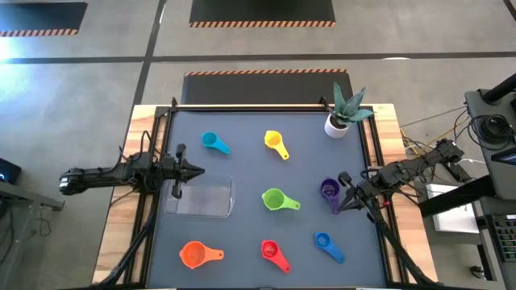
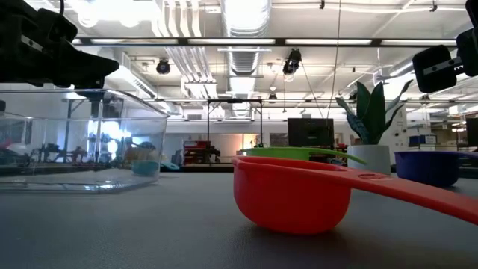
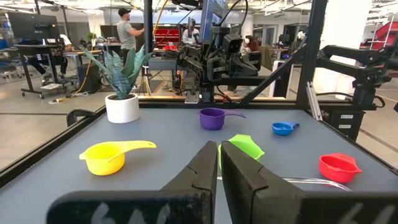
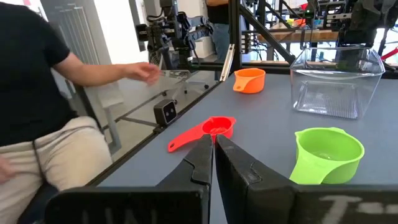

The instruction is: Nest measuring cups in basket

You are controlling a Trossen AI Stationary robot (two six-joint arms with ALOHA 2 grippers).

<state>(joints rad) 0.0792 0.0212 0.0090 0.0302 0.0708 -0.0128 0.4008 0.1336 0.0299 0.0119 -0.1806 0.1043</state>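
A dark worktop [image 1: 242, 161] seen from above, with seven coloured measuring cups scattered apart, none yet nested. At the left edge, the left gripper [image 1: 196, 170] hovers just over the left end of the clear basket [image 1: 201, 198], its fingers pressed together and holding nothing. The basket sits left of centre and looks empty. Going rightward: an orange cup [image 1: 196, 254] near the front, a cyan cup [image 1: 214, 143] at the far side, a red cup [image 1: 272, 252] at the front, a green cup [image 1: 276, 199] in the middle, a yellow cup [image 1: 276, 143] farther back, a blue cup [image 1: 326, 242] near the front right, and a purple cup [image 1: 329, 190] at the right. A potted plant [image 1: 340, 118] stands far right. The right gripper [image 1: 345, 201], closed and empty, rests beside the purple cup, probably parked there at the worktop's edge before work begins.
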